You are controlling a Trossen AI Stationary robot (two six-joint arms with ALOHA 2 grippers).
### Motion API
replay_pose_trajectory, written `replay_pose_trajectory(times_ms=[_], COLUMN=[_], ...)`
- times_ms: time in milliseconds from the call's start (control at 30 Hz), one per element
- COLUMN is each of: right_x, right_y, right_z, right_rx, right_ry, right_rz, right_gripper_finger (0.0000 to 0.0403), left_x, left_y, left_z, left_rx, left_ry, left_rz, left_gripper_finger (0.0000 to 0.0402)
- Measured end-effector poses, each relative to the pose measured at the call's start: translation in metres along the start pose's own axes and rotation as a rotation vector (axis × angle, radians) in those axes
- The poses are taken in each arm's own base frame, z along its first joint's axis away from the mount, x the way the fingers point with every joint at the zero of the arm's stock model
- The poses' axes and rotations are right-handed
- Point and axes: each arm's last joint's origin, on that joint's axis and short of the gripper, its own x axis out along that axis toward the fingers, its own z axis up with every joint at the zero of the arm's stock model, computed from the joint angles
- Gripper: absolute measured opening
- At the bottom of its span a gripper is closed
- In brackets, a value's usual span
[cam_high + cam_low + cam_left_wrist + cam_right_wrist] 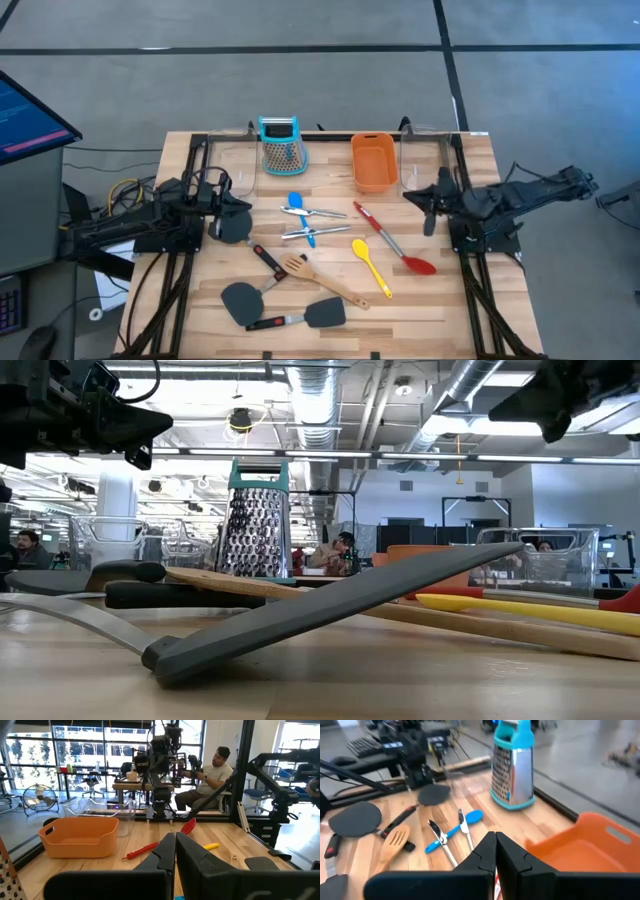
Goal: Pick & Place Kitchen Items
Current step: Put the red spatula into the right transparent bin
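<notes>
The kitchen items lie loose in the middle of the wooden table: a blue spoon [298, 207] across silver tongs [312, 222], a red spoon [396, 241], a yellow spoon [371, 266], a wooden slotted turner [322, 281] and black spatulas [241, 301] [312, 315] [236, 226]. My left gripper [235, 207] [175, 854] hovers shut at the table's left, level, above the round spatula head, holding nothing. At the table's right, my right gripper [418, 200] [495, 851] is raised and shut, tipped slightly down toward the items, with nothing in it.
A teal-topped metal grater [283, 144] and an orange tub [373, 161] stand at the far edge, with clear plastic bins [236, 165] beside them. Black frame rails [190, 210] run along both sides. People sit at desks beyond the table [216, 770].
</notes>
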Motion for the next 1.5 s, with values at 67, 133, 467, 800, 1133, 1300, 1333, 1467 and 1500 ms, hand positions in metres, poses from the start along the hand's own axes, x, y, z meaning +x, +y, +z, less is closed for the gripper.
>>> replay_pose_trajectory(times_ms=[67,133,467,800,1133,1300,1333,1467,1500], right_x=[0.003,0.005,0.013,0.026,0.051,0.067,0.070,0.078,0.080], right_y=[0.003,0.006,0.017,0.029,0.041,0.044,0.044,0.042,0.042], right_z=[0.007,0.012,0.045,0.057,0.043,0.029,0.026,0.016,0.014], right_rx=[0.012,0.016,0.038,-0.097,-0.146,-0.113,-0.096,0.044,0.094], right_ry=[0.037,0.076,0.212,0.290,0.380,0.475,0.502,0.626,0.656], right_rz=[-0.018,-0.038,-0.130,-0.161,-0.207,-0.271,-0.275,-0.291,-0.297], right_gripper_finger=[0.0000,0.0000,0.0000,0.0000,0.0022,0.0097,0.0115,0.0178,0.0189], left_x=[0.000,0.000,0.000,0.000,0.000,0.000,0.000,0.000,0.000], left_y=[0.000,0.000,0.000,0.000,0.000,0.000,0.000,0.000,0.000], left_z=[0.000,0.000,0.000,0.000,0.000,0.000,0.000,0.000,0.000], left_rx=[0.000,0.000,0.001,-0.002,-0.002,-0.002,-0.002,-0.002,-0.002], left_ry=[0.000,0.000,-0.003,-0.004,-0.003,-0.003,-0.003,-0.003,-0.003], left_rz=[0.000,0.000,0.000,0.000,0.000,0.000,0.000,0.000,0.000], left_gripper_finger=[0.0003,0.0003,0.0003,0.0003,0.0003,0.0003,0.0003,0.0003,0.0003])
